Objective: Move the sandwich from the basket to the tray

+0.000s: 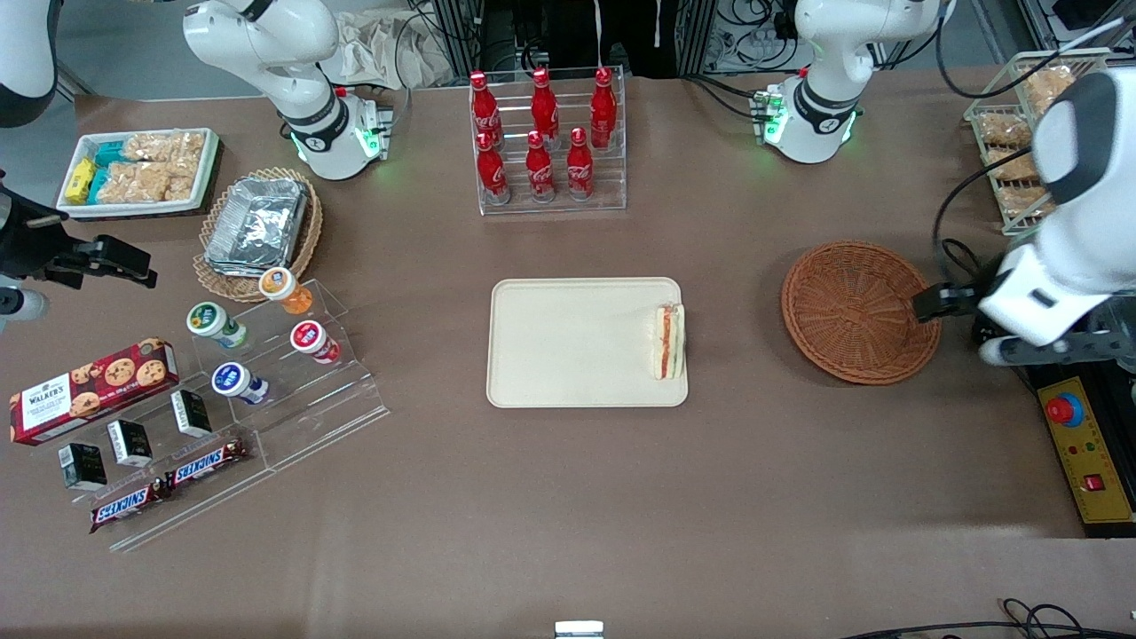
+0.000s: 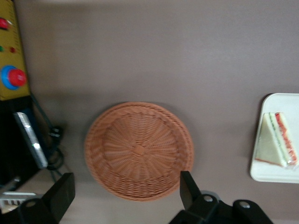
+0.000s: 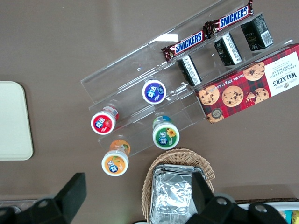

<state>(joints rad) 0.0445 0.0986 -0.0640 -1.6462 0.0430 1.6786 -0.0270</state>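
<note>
The sandwich (image 1: 669, 342) (image 2: 276, 140), a white triangular wedge with red and green filling, lies on the cream tray (image 1: 568, 346) (image 2: 275, 172), at the tray's edge closest to the basket. The reddish-brown wicker basket (image 1: 856, 311) (image 2: 139, 150) holds nothing. My gripper (image 2: 125, 193) hangs open and empty high above the basket's rim, on the side toward the working arm's end of the table. One black finger (image 1: 932, 303) shows in the front view over that rim; the arm's white body hides the other.
A yellow control box with a red button (image 1: 1078, 444) (image 2: 11, 70) sits at the working arm's table end. A wire rack of snacks (image 1: 1021, 133) stands farther from the camera. A cola bottle rack (image 1: 546, 142) stands farther from the camera than the tray. Acrylic steps with cups (image 1: 266, 355) lie toward the parked arm's end.
</note>
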